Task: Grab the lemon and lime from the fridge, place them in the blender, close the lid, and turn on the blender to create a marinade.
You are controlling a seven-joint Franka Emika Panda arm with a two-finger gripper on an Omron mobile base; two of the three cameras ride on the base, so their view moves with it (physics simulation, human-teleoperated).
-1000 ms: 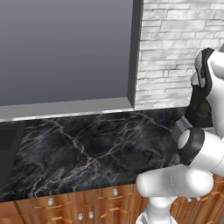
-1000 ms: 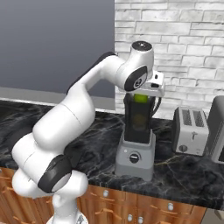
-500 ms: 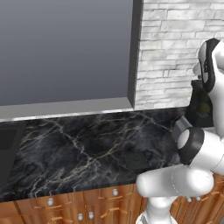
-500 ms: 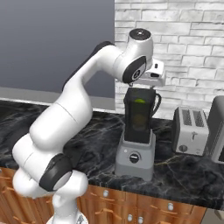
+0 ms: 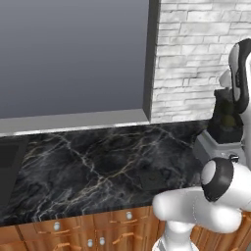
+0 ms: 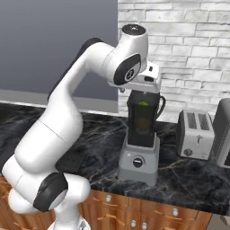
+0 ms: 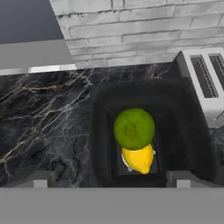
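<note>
My gripper hangs just above the open top of the blender, jaws spread wide with nothing between them. In the hand view the gripper looks straight down into the dark jar. The lime rests on top of the lemon at the bottom of the jar. A greenish shape shows through the jar wall in the right base view. The flat black lid lies on the counter left of the blender. The fridge is out of view.
A silver toaster stands right of the blender, with another grey appliance at the frame edge. The black marble counter stretches left below a large grey panel. White brick wall behind.
The jaws opened wide. The lime, held at the jar's mouth before, has dropped down inside the jar. The hand stays over the blender.
</note>
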